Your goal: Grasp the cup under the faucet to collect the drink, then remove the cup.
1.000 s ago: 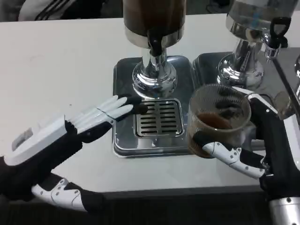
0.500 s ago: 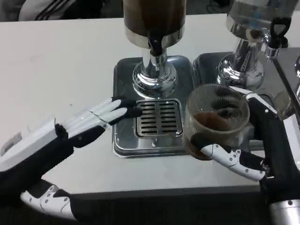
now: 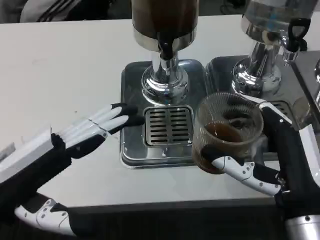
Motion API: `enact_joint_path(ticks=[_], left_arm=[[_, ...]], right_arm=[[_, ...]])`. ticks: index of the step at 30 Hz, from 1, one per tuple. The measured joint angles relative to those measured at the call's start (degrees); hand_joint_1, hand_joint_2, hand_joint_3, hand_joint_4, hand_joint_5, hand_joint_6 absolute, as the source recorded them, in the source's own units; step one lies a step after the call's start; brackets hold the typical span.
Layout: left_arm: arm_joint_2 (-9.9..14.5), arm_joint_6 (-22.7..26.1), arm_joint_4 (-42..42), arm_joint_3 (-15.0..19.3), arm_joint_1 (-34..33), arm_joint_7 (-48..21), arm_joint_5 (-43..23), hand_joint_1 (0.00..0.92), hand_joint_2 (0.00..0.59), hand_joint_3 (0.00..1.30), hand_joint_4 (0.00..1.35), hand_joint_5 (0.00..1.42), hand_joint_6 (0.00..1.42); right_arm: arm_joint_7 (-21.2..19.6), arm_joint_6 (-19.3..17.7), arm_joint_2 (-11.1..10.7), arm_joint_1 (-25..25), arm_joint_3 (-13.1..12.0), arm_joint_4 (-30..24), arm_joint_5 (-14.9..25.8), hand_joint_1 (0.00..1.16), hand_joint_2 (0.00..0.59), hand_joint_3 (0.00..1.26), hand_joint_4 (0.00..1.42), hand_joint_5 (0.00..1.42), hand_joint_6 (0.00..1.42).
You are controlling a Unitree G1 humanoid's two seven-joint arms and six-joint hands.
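A clear ribbed cup (image 3: 227,131) with dark brown drink in its bottom is held in my right hand (image 3: 280,160), whose fingers wrap round it from the right and below. The cup sits right of the slotted drip grate (image 3: 168,125), off the spot under the black faucet (image 3: 165,49) of the dark drink dispenser (image 3: 164,30). My left hand (image 3: 65,145) is held in the air, empty, on the left, its fingers apart, its fingertips (image 3: 122,114) reaching the left edge of the steel drip tray (image 3: 131,150).
A second dispenser (image 3: 265,45) with a clear tank and black tap stands at the back right on its own steel tray. White table stretches left of the trays. The table's front edge runs near the bottom of the picture.
My left hand has drawn back slightly to the left and toward me. The cup in my right hand has shifted slightly left and nearer.
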Motion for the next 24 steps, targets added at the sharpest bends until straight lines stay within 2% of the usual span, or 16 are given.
enact_joint_path(ticks=[6, 16, 24], left_arm=[[0.01, -0.14, 0.02, 0.35, -0.01, -0.09, 0.48, 0.0, 0.044, 0.11, 0.0, 0.0, 0.06], [0.03, -1.9, 0.25, 2.28, -0.27, -0.06, 5.38, 0.0, 0.037, 0.13, 0.0, 0.0, 0.04], [0.04, -1.96, 0.71, 2.37, -0.95, -0.06, 6.65, 0.0, 0.037, 0.13, 0.0, 0.0, 0.04]], right_arm=[[0.07, 0.0, 0.1, 0.0, -0.01, 0.0, 0.03, 0.87, 0.172, 0.75, 0.96, 1.13, 1.42], [0.08, 0.01, 0.16, 0.0, -0.11, 0.0, 0.11, 0.87, 0.172, 0.76, 0.97, 1.13, 1.42], [0.08, 0.01, 0.28, -0.01, -0.1, 0.0, 0.11, 0.87, 0.172, 0.76, 0.97, 1.13, 1.42]])
